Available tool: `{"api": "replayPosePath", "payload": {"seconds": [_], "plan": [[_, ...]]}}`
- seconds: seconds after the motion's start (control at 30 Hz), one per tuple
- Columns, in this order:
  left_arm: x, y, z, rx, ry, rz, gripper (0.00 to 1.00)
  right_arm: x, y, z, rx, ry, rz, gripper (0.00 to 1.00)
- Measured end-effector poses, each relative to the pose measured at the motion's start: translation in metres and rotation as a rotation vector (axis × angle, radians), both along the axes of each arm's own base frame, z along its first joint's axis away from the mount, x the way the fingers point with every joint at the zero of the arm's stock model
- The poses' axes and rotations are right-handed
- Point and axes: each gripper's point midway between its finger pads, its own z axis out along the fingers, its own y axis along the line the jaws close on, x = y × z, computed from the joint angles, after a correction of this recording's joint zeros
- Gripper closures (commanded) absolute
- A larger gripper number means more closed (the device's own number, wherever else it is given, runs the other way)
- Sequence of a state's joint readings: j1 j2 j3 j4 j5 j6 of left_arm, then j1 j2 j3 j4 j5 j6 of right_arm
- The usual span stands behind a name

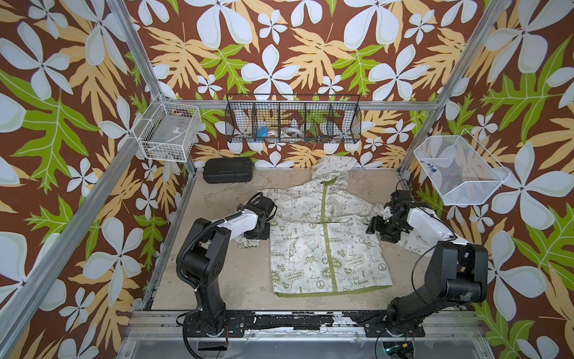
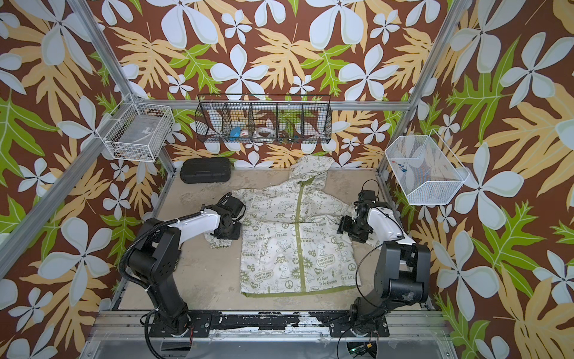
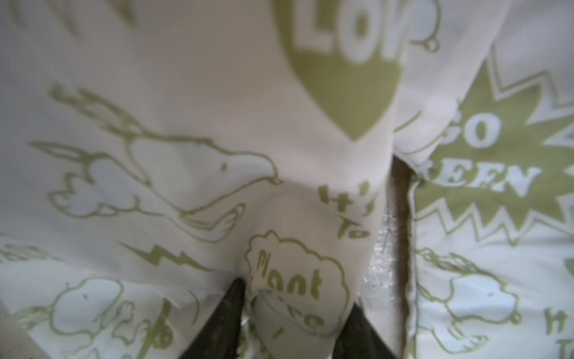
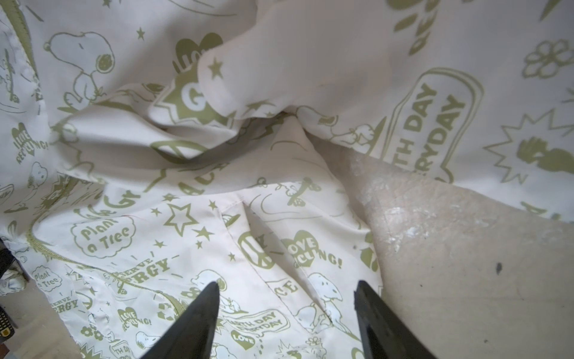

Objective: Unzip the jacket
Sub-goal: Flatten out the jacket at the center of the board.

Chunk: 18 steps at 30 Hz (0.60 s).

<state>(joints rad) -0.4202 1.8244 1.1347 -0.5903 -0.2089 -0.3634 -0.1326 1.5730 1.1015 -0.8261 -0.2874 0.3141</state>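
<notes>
Jacket: one jacket [image 1: 323, 248] lies flat on the tabletop [image 1: 223, 264], front up. Its hood is toward the back wall and its green hem toward the arms' bases.
Zipper: one green zipper [image 1: 326, 236] runs down the middle of the jacket. In both top views it looks closed from collar to hem. The pull is too small for you to pick out.
Long axis: the zipper line runs away from you, from hem to hood, nearly straight, with a slight kink at a crease across the chest.
Left claw: your left claw [image 3: 296, 295] is down on the sleeve at the robot's left. A raised fold of printed fabric is pinched between its dark fingers [image 3: 230, 310].
Right claw: your right claw [image 4: 286, 284] is spread, with nothing between the fingers. It hovers over rumpled fabric where the other sleeve meets the body.
Key relation: the zipper lies between the two claws. It is inward to the right of the left claw and inward to the left of the right claw.
Nearer arm: the right claw looks somewhat closer to the zipper line, and it is free. The collar end is farther back than both claws.
Counts: two arms, two claws, one jacket, one zipper, two sleeves.
Surroundings: one black case [image 1: 228, 170] and three wire baskets on the walls, all well apart from the jacket.
</notes>
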Motion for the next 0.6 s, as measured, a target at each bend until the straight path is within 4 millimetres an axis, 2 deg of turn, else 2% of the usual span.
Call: {"api": "replayPosePath", "payload": {"seconds": [0.07, 0.17, 0.27, 0.47, 0.53, 0.6], "plan": [[0.002, -0.001, 0.004, 0.002, -0.001, -0.011, 0.99, 0.000, 0.000, 0.002, 0.001, -0.006, 0.000, 0.36], [0.012, -0.004, 0.018, 0.006, -0.023, -0.033, 1.00, 0.001, 0.002, 0.005, 0.008, -0.013, 0.002, 0.37], [0.025, 0.000, 0.042, 0.008, -0.044, -0.054, 1.00, 0.002, 0.005, 0.008, 0.030, -0.024, 0.006, 0.38], [0.063, 0.042, 0.102, -0.033, -0.125, 0.020, 1.00, 0.005, 0.014, 0.014, 0.074, -0.041, 0.018, 0.39], [0.074, 0.060, 0.114, -0.028, -0.144, 0.044, 1.00, 0.007, 0.016, 0.016, 0.080, -0.046, 0.021, 0.38], [0.083, 0.079, 0.117, -0.025, -0.143, 0.073, 1.00, 0.008, 0.017, 0.018, 0.089, -0.047, 0.014, 0.37]]}}
